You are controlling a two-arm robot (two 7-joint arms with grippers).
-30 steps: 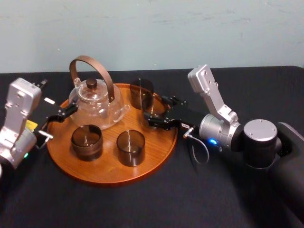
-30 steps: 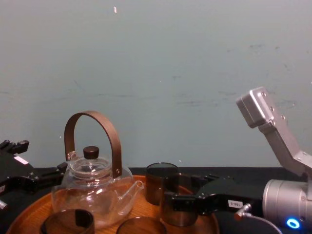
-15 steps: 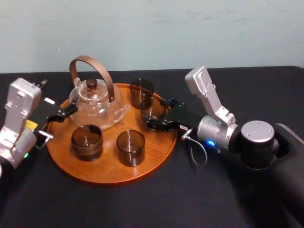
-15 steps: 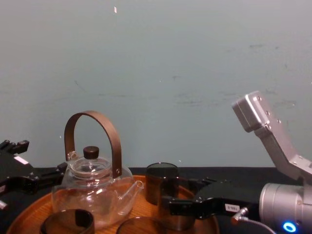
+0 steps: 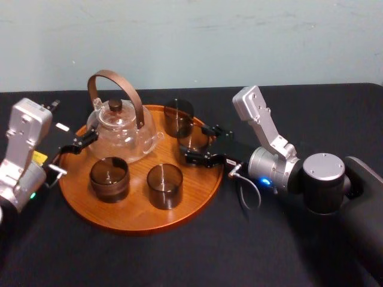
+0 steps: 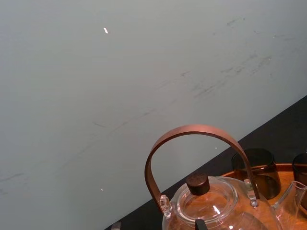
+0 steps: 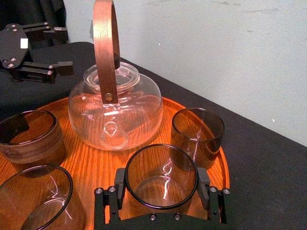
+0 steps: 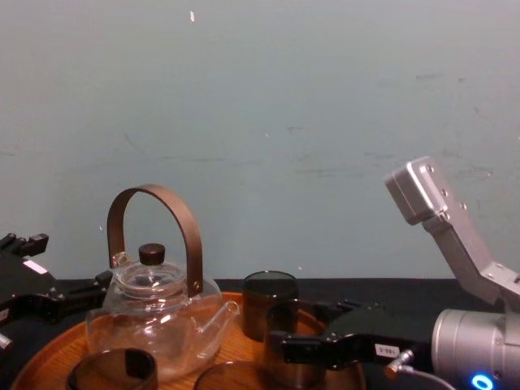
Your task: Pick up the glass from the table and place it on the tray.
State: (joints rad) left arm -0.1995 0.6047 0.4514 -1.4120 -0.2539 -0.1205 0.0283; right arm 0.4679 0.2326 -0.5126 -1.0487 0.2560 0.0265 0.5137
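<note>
Step in hand, I'd say: setting down + letting go. The right gripper (image 5: 197,144) has its fingers narrowed onto the glass (image 7: 161,172), one each side, just inside the right edge of the tray (image 5: 137,212); can't tell if the base is on the wood yet. To do it well: ease down till the base sits flat, spread the fingers evenly so neither drags it, then back out over the tray's right edge toward the table (image 5: 179,257), low & straight. Watch the far glass (image 5: 179,116) just beside, and the teapot (image 5: 122,128) spout nearby. The glass: short, straight-walled, smoky-tinted but see-thru, thin dark rim, upright, empty; prob. slick, so no twisting. Left gripper (image 5: 78,154) idle at the tray's left edge, fingers spread, holding nothing.
</note>
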